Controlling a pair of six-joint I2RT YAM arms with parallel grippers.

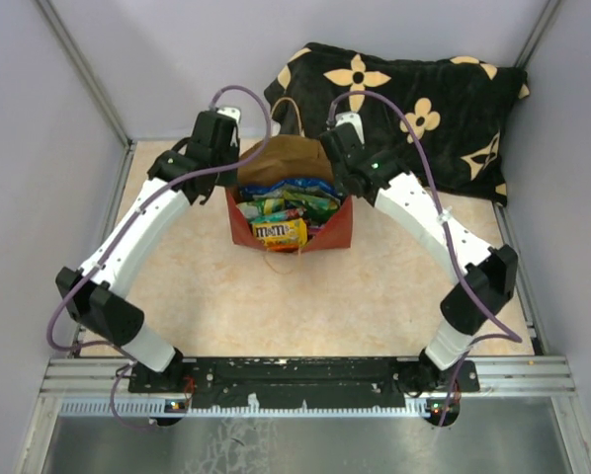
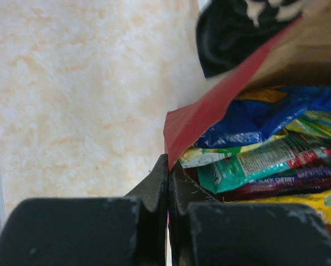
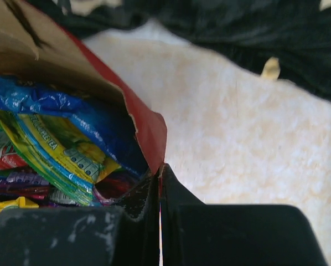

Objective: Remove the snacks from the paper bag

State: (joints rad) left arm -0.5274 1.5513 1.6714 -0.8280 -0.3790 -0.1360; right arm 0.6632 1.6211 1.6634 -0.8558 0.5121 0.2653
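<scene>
The red paper bag [image 1: 337, 235] stands open at mid-table, brown inside, with its thin handles lying at the back and front. It is full of snacks [image 1: 288, 207]: a blue bag [image 2: 254, 119], a teal packet [image 2: 254, 166], a purple one and the yellow M&M's pack [image 1: 280, 233] at the front. My left gripper [image 2: 169, 166] is shut on the bag's left red wall [image 2: 210, 108]. At the opposite side my right gripper [image 3: 159, 174] is shut on the right red wall [image 3: 149, 130], beside the blue bag [image 3: 93, 119] and a green-yellow packet [image 3: 55, 144].
A black flower-patterned pillow [image 1: 414, 99] lies right behind the bag against the back wall. Grey walls close in the left, right and back. The marbled beige tabletop [image 1: 276, 306] stretches between the bag and the arm bases.
</scene>
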